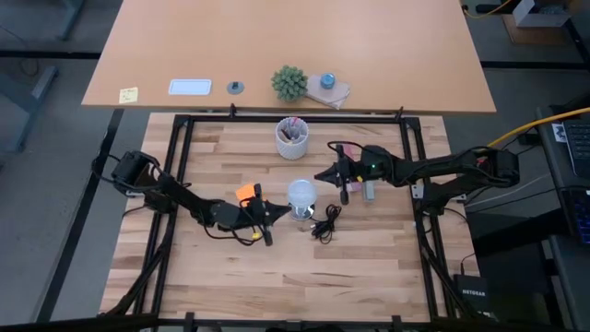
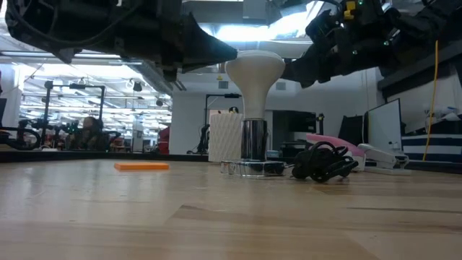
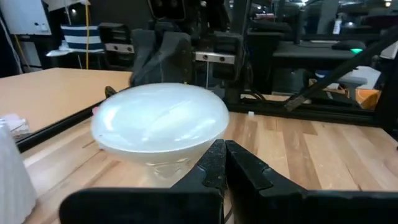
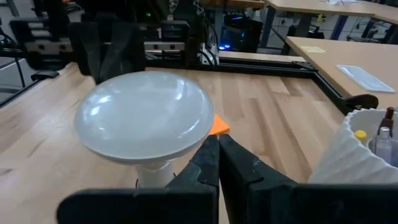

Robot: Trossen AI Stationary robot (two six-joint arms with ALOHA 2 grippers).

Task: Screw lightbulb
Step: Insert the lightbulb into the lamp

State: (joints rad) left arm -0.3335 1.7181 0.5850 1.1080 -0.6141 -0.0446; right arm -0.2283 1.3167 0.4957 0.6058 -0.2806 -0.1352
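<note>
The white lightbulb (image 1: 301, 195) stands upright at the table's middle, wide end up, with its narrow base in the round silvery fitting (image 2: 254, 141). It also shows in the low view (image 2: 254, 72), the left wrist view (image 3: 160, 124) and the right wrist view (image 4: 146, 115). My left gripper (image 1: 279, 210) is shut, level, just left of the bulb's wide end. My right gripper (image 1: 319, 175) is shut, just right and far of it. My left gripper's shut fingertips (image 3: 222, 152) stand level at the rim of the bulb's wide end (image 3: 214, 127), coming from the table's left; I cannot tell whether they touch it. My right gripper's shut fingertips (image 4: 214, 146) stand just under the bulb's rim (image 4: 202, 127), coming from the right; I cannot tell whether they touch.
The fitting's black cord (image 1: 325, 224) lies coiled right of the bulb. A white cup of pens (image 1: 293, 136) stands at the far side. An orange piece (image 1: 245, 194) lies left of the bulb, and a pink and a grey thing (image 1: 361, 189) lie to the right.
</note>
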